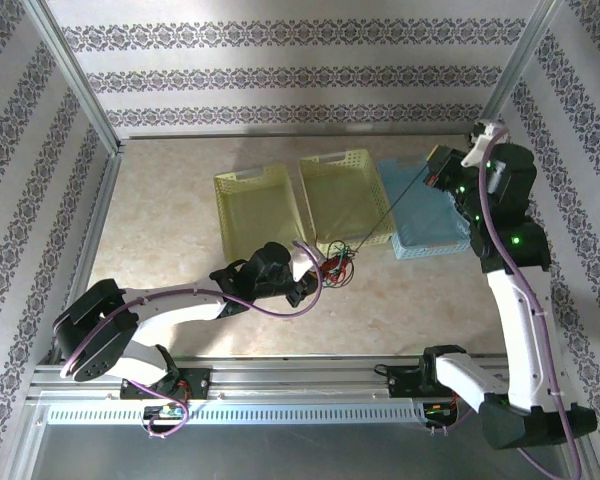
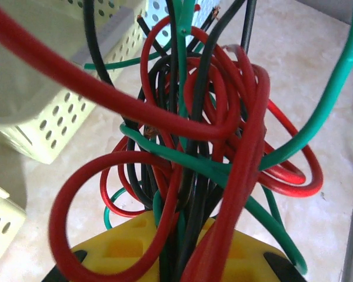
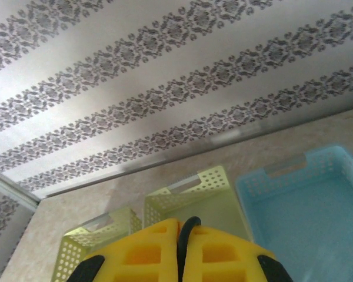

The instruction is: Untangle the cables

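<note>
Left tool (image 1: pixel 317 273) is low over the tabletop (image 1: pixel 170 230), just in front of the middle basket. It's clenched on the cables (image 1: pixel 338 262). In your left wrist view the red, green and black strands run down between the yellow fingers (image 2: pixel 120 249) of the left tool (image 2: pixel 182 255). The knot itself sits right above the tips. Loops are wound through each other there, and one red loop hangs out to the left.

Right tool (image 1: pixel 436 172) is raised at the far right, above the blue basket (image 1: pixel 430 250). It's clamped shut on one black cable (image 1: pixel 390 212). You can see that strand pinched between the yellow fingers (image 3: pixel 141 252) in the right wrist view, right tool (image 3: pixel 188 244), black cable (image 3: pixel 190 228). From overhead, the black cable runs in a straight, taut line from the right tool down across the middle basket (image 1: pixel 335 157) into the knot at the left tool.

The cables (image 2: pixel 200 135) are bunched in one clump just off the near left corner of the middle basket. They're not in any basket. I can't tell whether the clump touches the tabletop.

The left yellow basket (image 1: pixel 255 172) sits beside the middle one, and the blue basket lies to the right. The blue basket (image 3: pixel 282 167) looks bare inside.
</note>
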`<action>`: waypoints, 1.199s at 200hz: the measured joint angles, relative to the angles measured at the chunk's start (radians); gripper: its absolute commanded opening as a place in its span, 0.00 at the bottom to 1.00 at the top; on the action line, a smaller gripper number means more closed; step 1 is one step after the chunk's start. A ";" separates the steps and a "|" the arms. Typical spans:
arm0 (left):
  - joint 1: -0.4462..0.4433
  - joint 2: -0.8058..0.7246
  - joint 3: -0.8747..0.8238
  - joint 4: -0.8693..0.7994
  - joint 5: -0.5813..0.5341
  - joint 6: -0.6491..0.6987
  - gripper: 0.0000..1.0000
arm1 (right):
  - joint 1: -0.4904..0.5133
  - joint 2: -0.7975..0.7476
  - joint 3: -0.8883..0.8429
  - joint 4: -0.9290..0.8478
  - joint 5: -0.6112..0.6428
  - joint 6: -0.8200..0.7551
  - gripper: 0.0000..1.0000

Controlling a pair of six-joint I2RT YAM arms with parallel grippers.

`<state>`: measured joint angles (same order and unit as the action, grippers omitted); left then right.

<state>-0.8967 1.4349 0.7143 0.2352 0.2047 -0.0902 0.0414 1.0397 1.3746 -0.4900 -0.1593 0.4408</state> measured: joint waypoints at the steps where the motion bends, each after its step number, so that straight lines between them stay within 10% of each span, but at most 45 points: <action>1: 0.000 0.000 0.000 0.002 0.000 0.000 0.00 | 0.000 0.004 0.006 -0.002 -0.002 -0.001 0.00; 152: 0.027 -0.297 -0.107 0.088 -0.013 -0.069 0.00 | -0.128 -0.008 0.109 -0.066 -0.019 -0.008 0.00; 240: 0.031 -0.206 -0.042 -0.143 0.047 -0.070 0.00 | 0.330 -0.408 -0.680 -0.198 0.512 0.272 0.00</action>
<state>-0.8661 1.2285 0.6720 0.0921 0.2512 -0.1600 0.3717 0.6319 0.6949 -0.6884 0.3523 0.7124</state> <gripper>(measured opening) 0.116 0.047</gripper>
